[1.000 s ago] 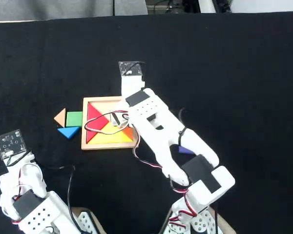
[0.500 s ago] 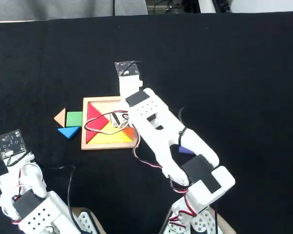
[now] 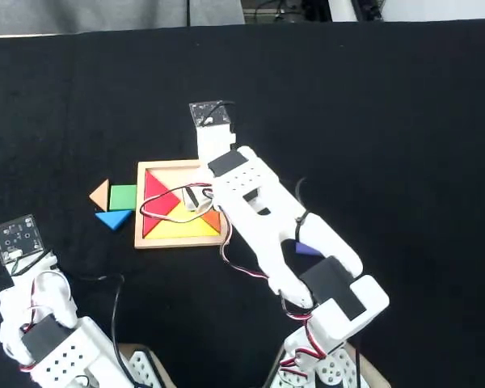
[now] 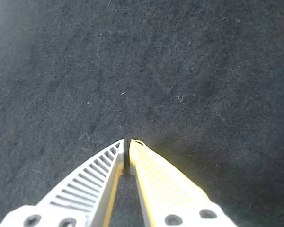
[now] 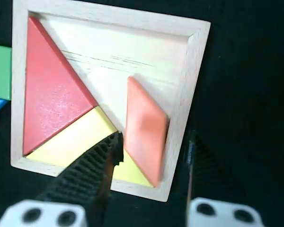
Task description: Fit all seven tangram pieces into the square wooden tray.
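Note:
The square wooden tray (image 3: 178, 242) lies left of centre on the black cloth. In it are a red triangle (image 5: 52, 99), a yellow triangle (image 5: 73, 142) and an orange parallelogram (image 5: 146, 130). My right gripper (image 5: 151, 144) hangs open over the tray, its jaws either side of the parallelogram and apart from it. The right arm (image 3: 250, 194) covers the tray's right part. A tan triangle (image 3: 101, 194), a green square (image 3: 123, 196) and a blue triangle (image 3: 113, 218) lie just left of the tray. My left gripper (image 4: 128, 142) is shut over bare cloth.
A purple piece (image 3: 307, 249) peeks out beside the right arm, to the right of the tray. The left arm (image 3: 32, 315) stays at the near left corner. The light upper part of the tray floor (image 5: 132, 52) is bare wood.
The right arm's wrist has shifted very slightly to the left over the tray. Its jaws have opened wider. Nothing else has moved.

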### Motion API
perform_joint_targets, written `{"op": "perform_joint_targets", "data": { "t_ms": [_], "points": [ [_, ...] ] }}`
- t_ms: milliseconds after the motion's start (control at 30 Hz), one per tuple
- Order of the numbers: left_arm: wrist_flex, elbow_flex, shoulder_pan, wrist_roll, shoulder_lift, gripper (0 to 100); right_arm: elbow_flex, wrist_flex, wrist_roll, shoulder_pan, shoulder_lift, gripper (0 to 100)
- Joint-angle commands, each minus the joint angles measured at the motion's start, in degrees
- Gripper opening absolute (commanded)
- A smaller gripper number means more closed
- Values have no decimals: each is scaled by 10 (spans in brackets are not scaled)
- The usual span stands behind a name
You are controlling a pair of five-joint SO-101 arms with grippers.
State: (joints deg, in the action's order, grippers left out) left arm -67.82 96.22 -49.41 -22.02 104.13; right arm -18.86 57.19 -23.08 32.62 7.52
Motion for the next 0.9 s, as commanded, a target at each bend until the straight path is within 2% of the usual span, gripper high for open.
{"op": "perform_joint_targets", "data": {
  "t_ms": [0,233,433,600,867],
  "points": [
    [9,11,7,-5,5,30,20,-11,6,5,-6,212],
    [9,11,7,-5,5,30,47,-24,11,4,-7,202],
    [9,11,7,-5,5,30,97,-48,12,-25,-3,12],
    [9,11,7,-5,5,30,86,-110,57,-31,29,47],
    [9,11,7,-5,5,30,138,-148,143,-31,132,12]
  ]
}}
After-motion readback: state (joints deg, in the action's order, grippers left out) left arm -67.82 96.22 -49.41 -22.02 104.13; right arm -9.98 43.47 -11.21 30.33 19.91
